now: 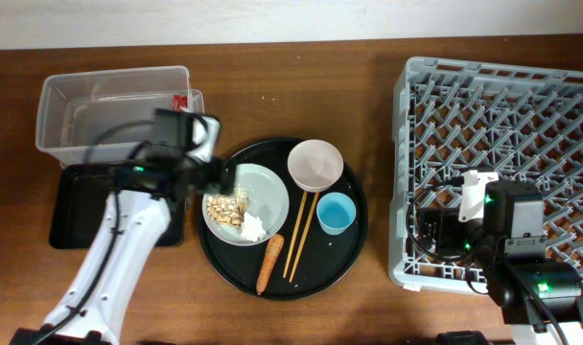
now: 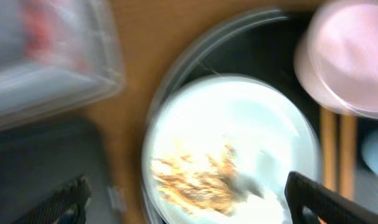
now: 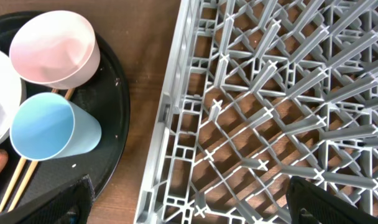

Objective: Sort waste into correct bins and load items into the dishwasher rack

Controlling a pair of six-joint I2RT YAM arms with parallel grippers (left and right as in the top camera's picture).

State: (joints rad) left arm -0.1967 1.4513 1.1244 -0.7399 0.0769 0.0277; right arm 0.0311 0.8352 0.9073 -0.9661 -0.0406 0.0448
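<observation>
The pale plate (image 1: 268,190) lies on a round black tray and holds beige food scraps (image 1: 224,206) and a white tissue (image 1: 253,227). The carrot stick (image 1: 269,264), white bowl (image 1: 315,165) and blue cup (image 1: 336,213) sit on the same tray. The red wrapper (image 1: 181,100) is in the clear tub (image 1: 109,105). The black rectangular tray (image 1: 76,206) lies in front of the tub. My left gripper (image 2: 189,208) is open above the plate (image 2: 239,118), over the scraps (image 2: 195,177). My right gripper (image 3: 189,208) is open and empty over the left edge of the rack (image 3: 288,93).
The round black tray (image 1: 349,254) sits mid-table with wooden chopsticks (image 1: 299,235) on it. The rack (image 1: 502,163) fills the right side. The right wrist view shows the bowl (image 3: 52,46) and the cup (image 3: 49,134). The left wrist view is blurred.
</observation>
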